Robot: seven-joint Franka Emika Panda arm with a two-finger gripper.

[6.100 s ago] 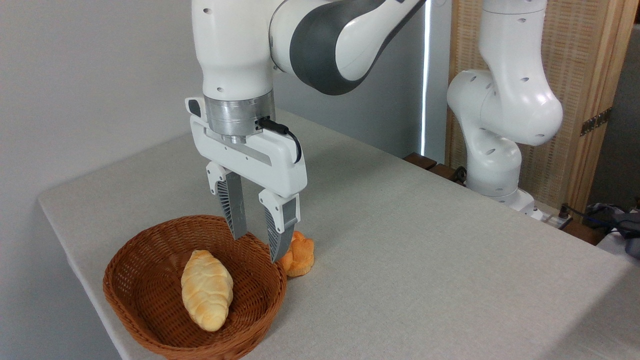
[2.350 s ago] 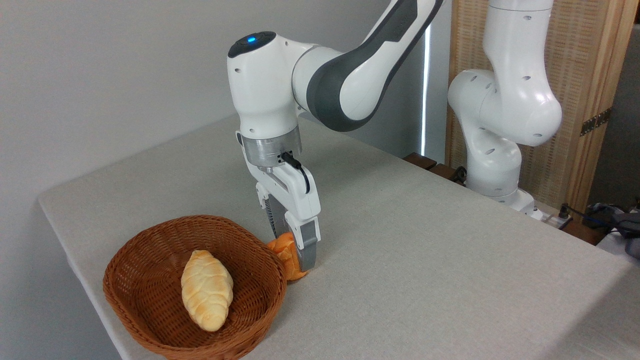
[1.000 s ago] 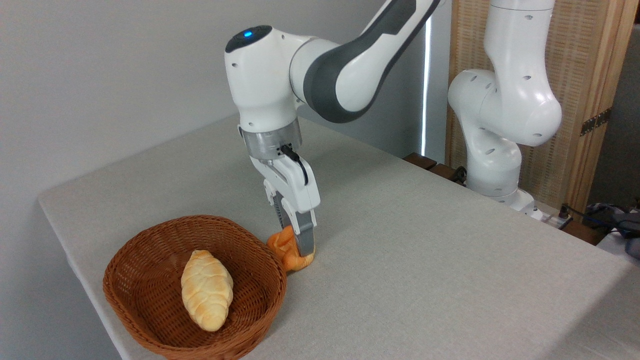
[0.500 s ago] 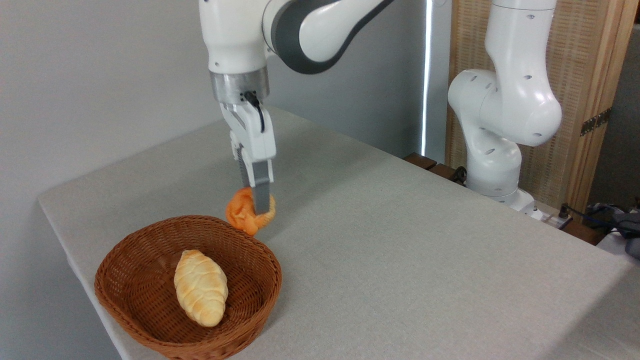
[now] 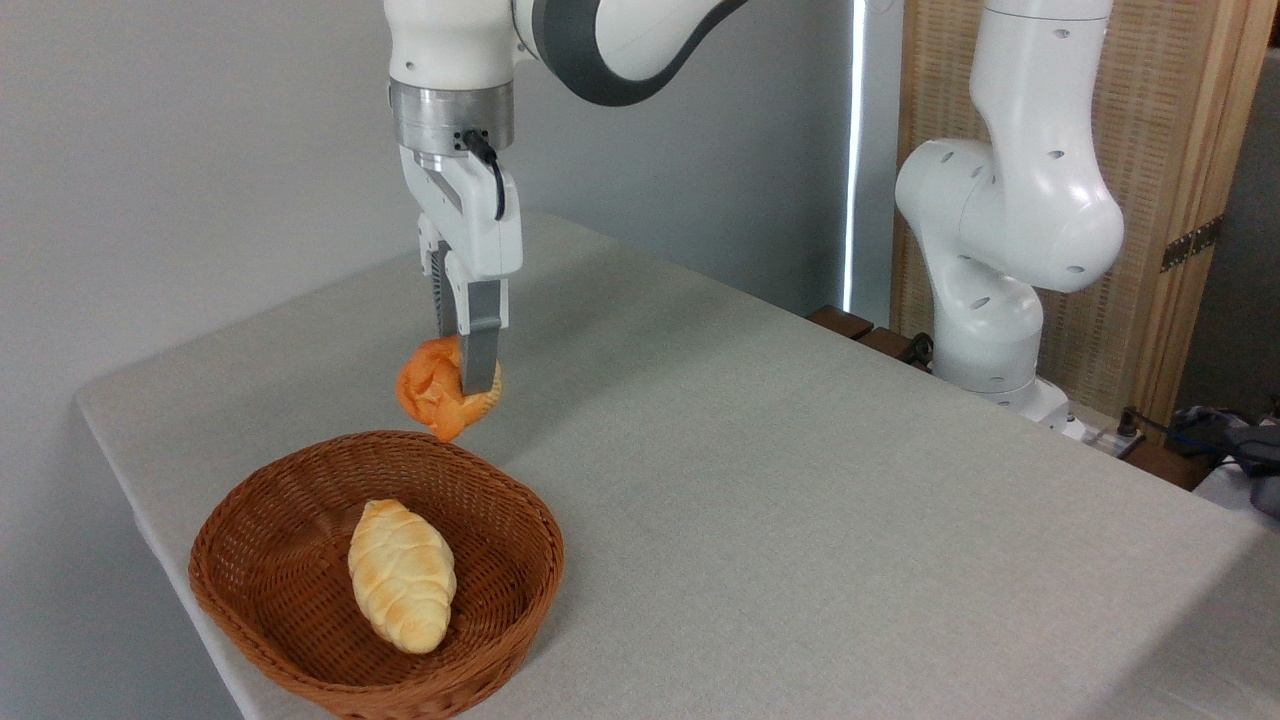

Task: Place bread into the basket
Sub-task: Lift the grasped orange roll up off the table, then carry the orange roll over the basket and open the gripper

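I have the gripper (image 5: 466, 375) clenched on the bread (image 5: 436, 397), a small orange-golden knotted bun. It hangs in the air, clear of the table (image 5: 800, 480), above and just behind the far rim of the basket (image 5: 250, 600). The near finger (image 5: 479, 350) crosses the bun's right side; the other's tip is hidden behind it.

The round reddish-brown wicker basket sits near the table's front left corner. A longer pale-yellow ridged loaf (image 5: 401, 576) already lies inside, a little right of the middle.

To finish this step well, I judge I should carry the bun forward until it hangs over the open wicker to the left of the loaf or behind it, lower it inside the rim, then open the fingers. The bun looks soft and squeezed, so it may spring or roll on release; letting go low should keep it inside.

The table is covered in plain light grey cloth and is otherwise bare. A grey wall stands behind it. At right are the arm's white base (image 5: 1000, 260), a woven wooden screen (image 5: 1150, 150) and some cables (image 5: 1200, 430).
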